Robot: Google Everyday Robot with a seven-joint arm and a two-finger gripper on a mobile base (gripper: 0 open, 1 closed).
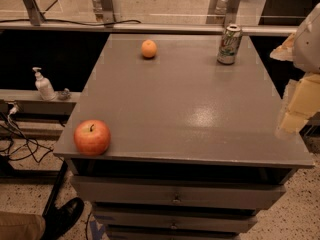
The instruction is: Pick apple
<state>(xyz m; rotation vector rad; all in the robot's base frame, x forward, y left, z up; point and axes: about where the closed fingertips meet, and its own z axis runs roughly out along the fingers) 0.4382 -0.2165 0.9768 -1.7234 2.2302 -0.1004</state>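
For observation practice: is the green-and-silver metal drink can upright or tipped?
Upright: the can stands on its base, rim upward. The gripper is far right.

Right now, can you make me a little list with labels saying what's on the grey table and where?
apple: round red-orange apple with dark stem, front-left corner of grey table, untouched
orange: small plain orange fruit, far side, left of middle
can: green and silver drink can, upright, far right
gripper: pale gripper by the table's right edge, well apart from the apple
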